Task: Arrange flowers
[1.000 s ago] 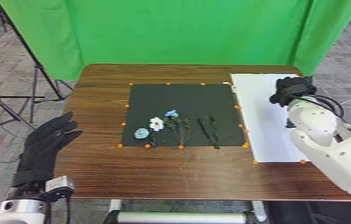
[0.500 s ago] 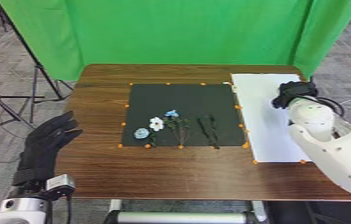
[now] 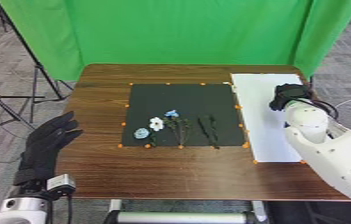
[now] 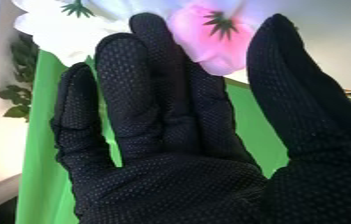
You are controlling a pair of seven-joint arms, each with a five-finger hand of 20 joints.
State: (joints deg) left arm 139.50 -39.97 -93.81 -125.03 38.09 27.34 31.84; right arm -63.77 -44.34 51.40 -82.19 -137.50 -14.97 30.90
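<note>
Starting with the head view: on the brown wooden table [image 3: 91, 175] there's a black square mat [image 3: 167, 97] with a small bright blue flower [image 3: 171, 113], a white flower with a dark centre [image 3: 156, 124], a pale blue round flower [image 3: 141, 133] and some thin dark green stems [image 3: 210, 132], all sitting in its nearer half. The black-gloved left hand [image 3: 40, 150] is off at the table's left edge, relaxed and open, holding nothing. The black-gloved right hand [image 3: 290, 94] is over the long white sheet [image 3: 262, 105] right of the mat. Over to the right wrist view: that hand is open too, fingers pretty much straight and nothing pinched between them and the thumb. Past the fingertips there's a big white bloom [image 4: 54, 26] and a soft pink bloom [image 4: 231, 49], both showing green bits at the base, plus some green leaves [image 4: 19, 75] off by themselves. Can't tell if the glove actually touches either bloom. My guess is we're at the "pick the next flower" step, so imo the next move is lining thumb and fingers up on one stem and closing gently. Main risk is squashing petals or dragging the neighbour along.
</note>
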